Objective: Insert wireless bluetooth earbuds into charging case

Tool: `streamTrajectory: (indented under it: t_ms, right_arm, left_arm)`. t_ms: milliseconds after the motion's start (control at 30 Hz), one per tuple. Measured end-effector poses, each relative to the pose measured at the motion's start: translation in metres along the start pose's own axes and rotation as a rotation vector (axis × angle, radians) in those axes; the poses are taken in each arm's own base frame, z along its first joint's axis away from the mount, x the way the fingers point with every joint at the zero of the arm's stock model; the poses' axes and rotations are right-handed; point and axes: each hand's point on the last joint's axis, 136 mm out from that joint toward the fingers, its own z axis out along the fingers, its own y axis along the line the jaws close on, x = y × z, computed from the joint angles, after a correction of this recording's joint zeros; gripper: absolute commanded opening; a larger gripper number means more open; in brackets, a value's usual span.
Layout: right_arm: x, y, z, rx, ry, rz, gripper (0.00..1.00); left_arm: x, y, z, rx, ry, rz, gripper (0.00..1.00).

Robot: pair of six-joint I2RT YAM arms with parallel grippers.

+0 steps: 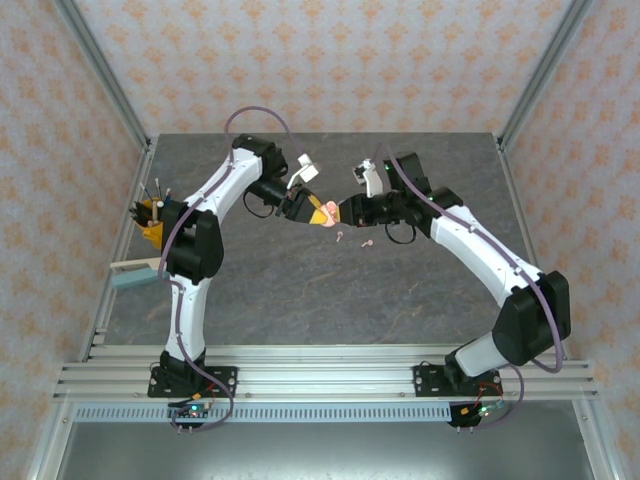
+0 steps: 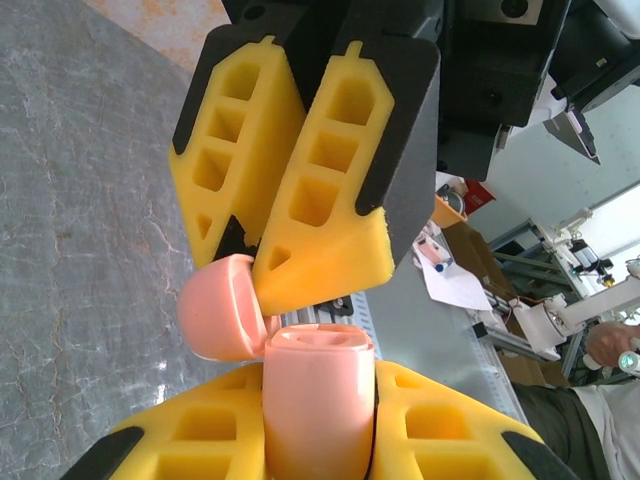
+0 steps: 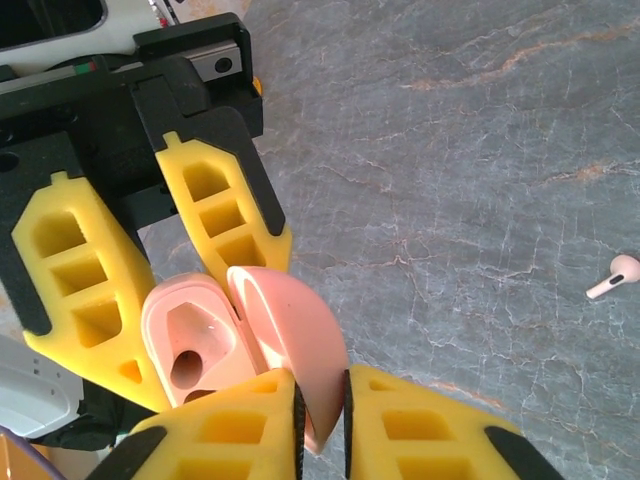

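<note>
We see a pale pink glossy plastic charging case (image 3: 200, 345), a pale pink stemmed earbud (image 3: 612, 278), yellow foam finger pads (image 2: 320, 190) backed in black, a grey marbled table (image 3: 450, 150) veined with tan, white arms (image 1: 480, 247) with black joints, and peach walls (image 1: 330, 60) patterned with orange motifs.

Pink case (image 2: 318, 400) held in midair, its domed lid (image 3: 295, 340) swung open; two pale pink earbuds (image 1: 340, 238) lie loose on the desk (image 1: 300, 290) near it
</note>
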Motion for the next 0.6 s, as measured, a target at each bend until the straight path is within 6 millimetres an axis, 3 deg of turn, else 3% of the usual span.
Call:
streamTrajectory:
  t_ms: [300,367,400,600]
  right_arm:
    - [0.0003,-0.0029,0.0019,0.015,0.007,-0.002,0.0]
    - [0.0,-0.003,0.0019,0.02,0.007,-0.002,0.0]
    - [-0.0003,-0.0025,0.0018,0.021,0.006,-0.001,0.0]
    - [-0.0034,-0.0047,0.0026,0.048,-0.01,0.005,0.0]
  left_arm:
    - [0.0001,0.0005,-0.001,-0.002,-0.001,-0.004,0.0]
    - [0.0001,0.0005,-0.001,-0.002,-0.001,-0.004,0.38]
    - [0.0001,0.0007,-0.001,-0.003,-0.001,-0.001,0.97]
    - [0.0002,-0.001,0.0021,0.007,0.0,-0.008,0.99]
